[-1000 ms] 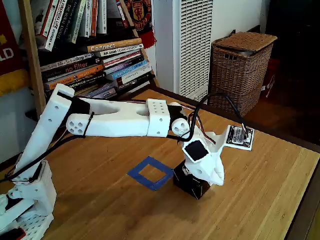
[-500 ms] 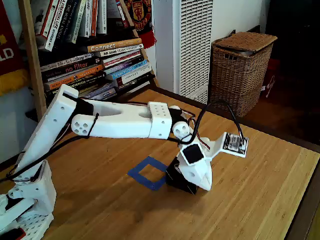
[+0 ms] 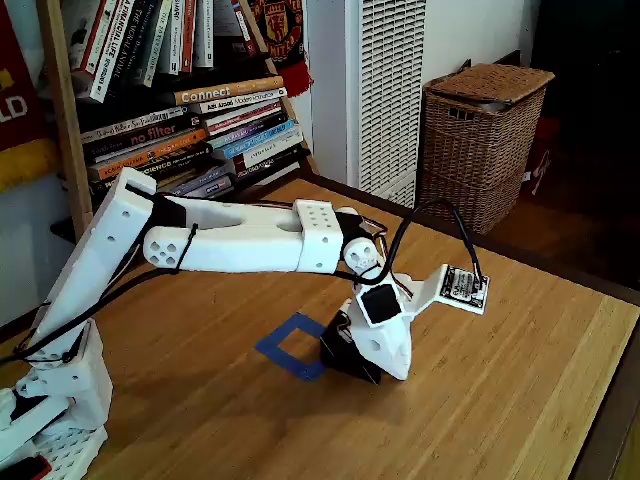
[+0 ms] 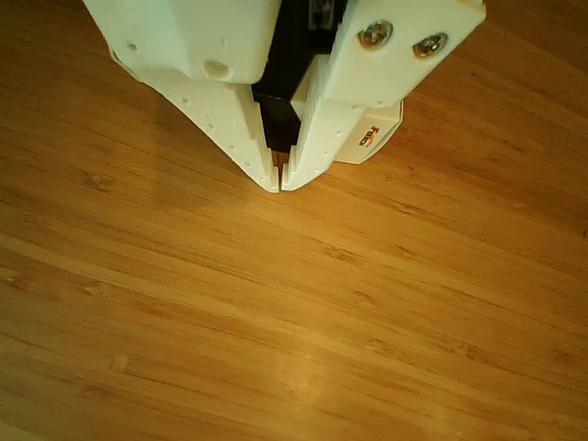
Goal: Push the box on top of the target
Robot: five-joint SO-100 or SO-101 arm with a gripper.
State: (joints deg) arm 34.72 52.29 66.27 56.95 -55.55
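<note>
Gripper (image 4: 279,184) fingers pressed together, tips just above wooden table (image 4: 276,322). Fixed view: gripper (image 3: 385,370) shifted left since a second ago, against black box (image 3: 343,355). Box pushed left, now overlapping right corner of blue tape target (image 3: 287,345).

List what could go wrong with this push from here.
1. The box is dark and largely hidden behind the shut gripper, and only its left part reaches the near corner of the blue tape target; it may twist and end up askew.
2. The closed fingers form a narrow tip, which could slip past the box's side.
3. The arm's cable loops near the wrist and might snag.
</note>
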